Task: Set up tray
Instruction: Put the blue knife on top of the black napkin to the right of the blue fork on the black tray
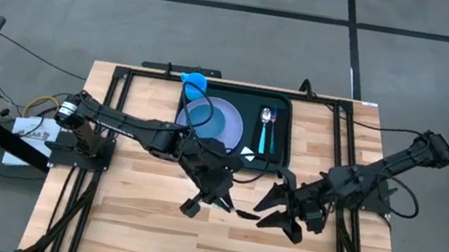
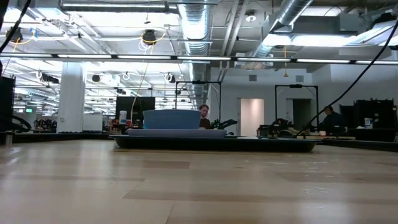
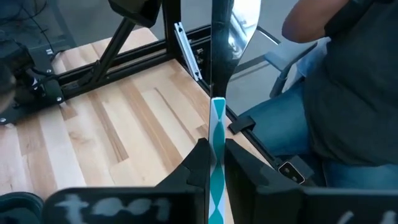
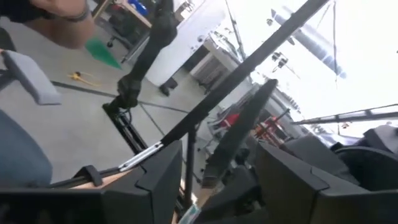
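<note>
The dark tray lies at the table's far middle and also shows in the low view. It carries a blue plate, a blue cup and a teal-handled spoon. Above the table's middle, in front of the tray, my left gripper is shut on a knife with a teal-and-white handle. My right gripper faces it from the right, open. Its fingers stand on either side of the knife's blade without touching it. My left gripper pinches the knife's teal-and-white handle between its two fingers. It comes from the table's left, slanting down, and the knife lies along the fingers. The blade sticks out beyond the fingertips toward my right gripper. The knife is lifted clear of the table.
Bare wooden tabletop stretches in front of both grippers. Black frame rails run along the table's sides. A seated person shows beyond the table's edge in the left wrist view.
</note>
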Motion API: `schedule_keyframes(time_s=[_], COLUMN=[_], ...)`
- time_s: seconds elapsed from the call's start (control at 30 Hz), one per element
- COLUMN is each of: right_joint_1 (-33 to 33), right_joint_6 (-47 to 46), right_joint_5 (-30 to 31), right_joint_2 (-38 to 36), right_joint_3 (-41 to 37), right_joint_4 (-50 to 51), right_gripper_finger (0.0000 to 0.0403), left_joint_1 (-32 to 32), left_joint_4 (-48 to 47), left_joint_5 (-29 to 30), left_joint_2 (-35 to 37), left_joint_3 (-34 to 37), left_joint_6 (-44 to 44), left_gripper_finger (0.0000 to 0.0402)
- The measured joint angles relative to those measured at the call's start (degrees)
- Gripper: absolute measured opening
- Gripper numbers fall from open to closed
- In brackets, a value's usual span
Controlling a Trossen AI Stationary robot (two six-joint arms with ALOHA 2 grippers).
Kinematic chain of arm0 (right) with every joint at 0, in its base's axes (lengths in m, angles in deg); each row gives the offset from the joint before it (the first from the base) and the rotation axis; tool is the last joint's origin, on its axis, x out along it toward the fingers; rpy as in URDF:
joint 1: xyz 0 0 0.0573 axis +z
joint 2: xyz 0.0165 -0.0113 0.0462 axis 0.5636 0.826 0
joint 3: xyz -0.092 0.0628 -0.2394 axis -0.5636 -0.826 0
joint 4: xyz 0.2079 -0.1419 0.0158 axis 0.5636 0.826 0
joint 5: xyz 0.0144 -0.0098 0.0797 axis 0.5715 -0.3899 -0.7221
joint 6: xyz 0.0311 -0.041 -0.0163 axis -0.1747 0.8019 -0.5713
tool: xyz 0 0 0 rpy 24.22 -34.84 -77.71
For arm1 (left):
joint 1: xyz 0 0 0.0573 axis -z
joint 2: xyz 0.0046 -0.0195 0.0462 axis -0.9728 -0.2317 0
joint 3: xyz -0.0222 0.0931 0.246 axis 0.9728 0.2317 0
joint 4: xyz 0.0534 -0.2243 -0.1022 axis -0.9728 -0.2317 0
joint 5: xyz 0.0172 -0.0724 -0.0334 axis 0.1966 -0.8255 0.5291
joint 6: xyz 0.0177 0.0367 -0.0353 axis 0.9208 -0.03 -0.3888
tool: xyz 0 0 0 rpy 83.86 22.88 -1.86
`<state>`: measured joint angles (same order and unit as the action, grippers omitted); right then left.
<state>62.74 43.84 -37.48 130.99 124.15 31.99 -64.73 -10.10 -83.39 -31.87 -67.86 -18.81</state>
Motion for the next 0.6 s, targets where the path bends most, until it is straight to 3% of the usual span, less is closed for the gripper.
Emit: schedule_keyframes(time_s=[0.23,0.43,0.6], right_joint_1=[-2.61,-4.32,-4.60], right_joint_6=[0.03,-1.70,-1.92], right_joint_5=[-0.23,-8.07,-8.98], right_joint_2=[0.00,0.00,0.02], right_joint_3=[0.00,0.00,0.14], right_joint_4=[-1.30,-3.03,-4.09], right_gripper_finger=[0.0173,0.0159,0.0151], left_joint_1=[-0.04,-0.56,-1.48], left_joint_4=[0.42,0.43,0.45], left_joint_5=[-0.04,-1.65,-3.21], left_joint_2=[0.00,0.00,0.00], left_joint_3=[-0.01,0.00,-0.02], left_joint_6=[0.89,0.92,1.97], left_gripper_finger=[0.0013,0.0013,0.0013])
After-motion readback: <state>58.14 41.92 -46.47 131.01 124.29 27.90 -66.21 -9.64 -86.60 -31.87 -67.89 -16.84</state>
